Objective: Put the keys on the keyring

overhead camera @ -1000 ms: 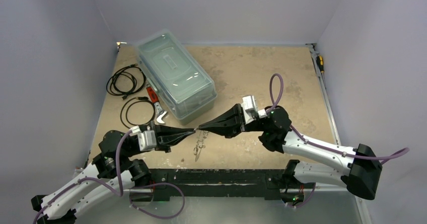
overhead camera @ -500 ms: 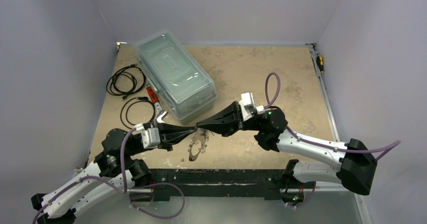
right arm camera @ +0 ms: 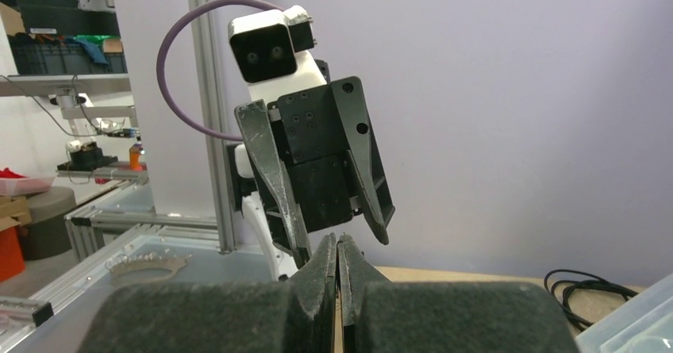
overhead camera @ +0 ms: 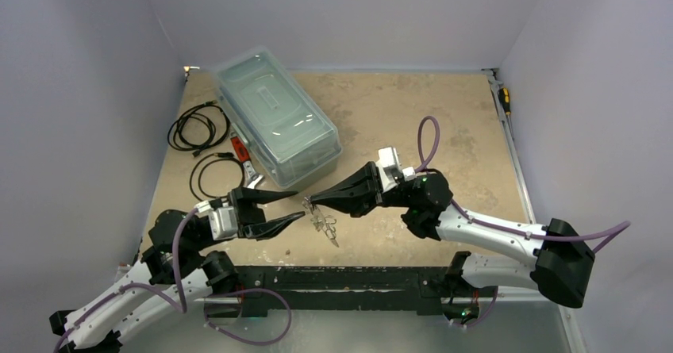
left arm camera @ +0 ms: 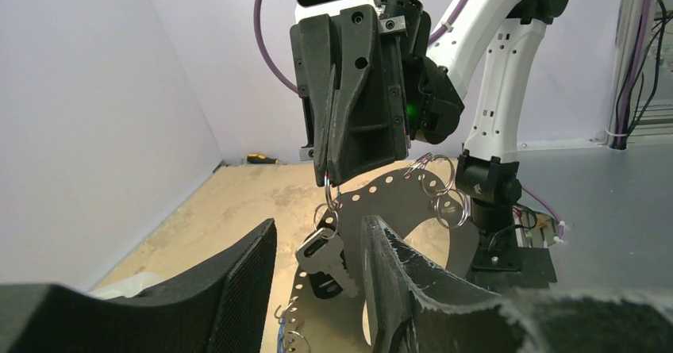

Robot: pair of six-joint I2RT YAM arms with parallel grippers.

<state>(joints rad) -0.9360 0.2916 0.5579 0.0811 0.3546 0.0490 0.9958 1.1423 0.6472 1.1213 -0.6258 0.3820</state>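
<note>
right gripper [overhead camera: 312, 202] pinched the keyring [left arm camera: 397, 190] | left gripper [overhead camera: 298, 205] spread, just left | we needed to take the dangling key [left arm camera: 325, 254] squarely

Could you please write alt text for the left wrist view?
The right gripper, shut, holds the pale keyring, a dark key dangling beneath it. The left gripper stands open in the foreground, a finger either side of the key.

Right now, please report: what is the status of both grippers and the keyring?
Left gripper open, holding nothing. Right gripper shut on the keyring, one key hanging from it. Plastic box stands clear, behind.
</note>
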